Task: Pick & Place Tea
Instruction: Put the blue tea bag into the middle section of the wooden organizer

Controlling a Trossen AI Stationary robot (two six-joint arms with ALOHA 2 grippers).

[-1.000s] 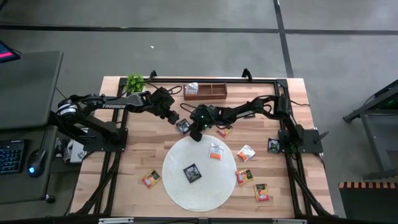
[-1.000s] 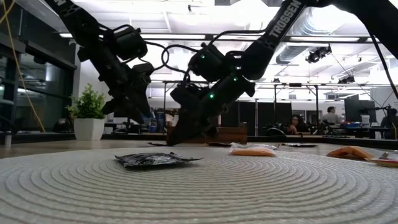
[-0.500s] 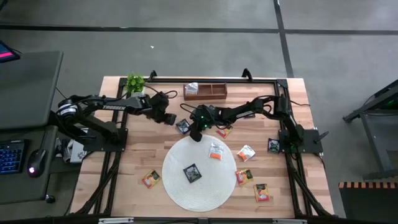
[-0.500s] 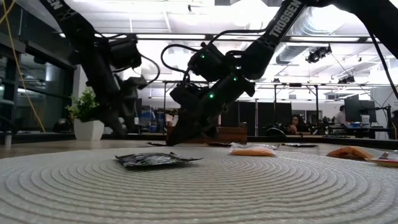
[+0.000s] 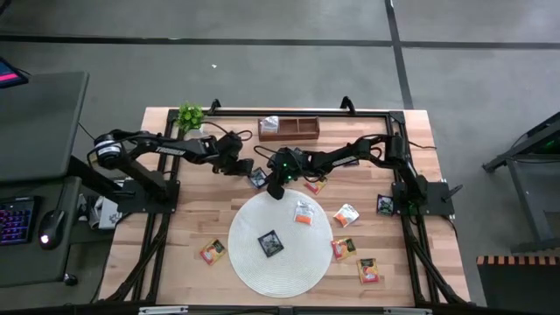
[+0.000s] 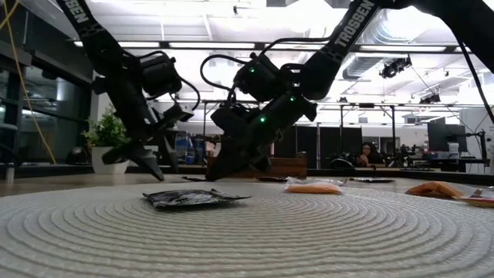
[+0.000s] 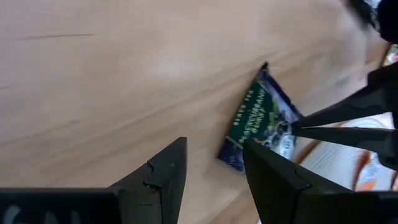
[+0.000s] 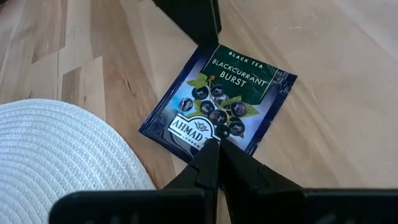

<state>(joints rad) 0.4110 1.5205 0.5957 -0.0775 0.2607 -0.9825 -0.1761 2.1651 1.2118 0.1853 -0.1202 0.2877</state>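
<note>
Beside the round white woven mat's [image 5: 278, 238] far edge, a dark flat blackcurrant tea sachet [image 8: 219, 106] lies on the wooden bench [image 5: 188, 227]. Right gripper [image 8: 214, 147], fingers closed, presses its near edge. Left gripper [image 7: 214, 165], fingers parted and empty, sits just left of it, the sachet ahead.

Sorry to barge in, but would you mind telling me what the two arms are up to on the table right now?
Both arms are at one dark blackcurrant tea sachet lying flat on the wooden table beside the round white mat. The right gripper, shut, has its tip over the sachet's edge. The left gripper is open and empty just short of it. Other sachets lie scattered.
</note>
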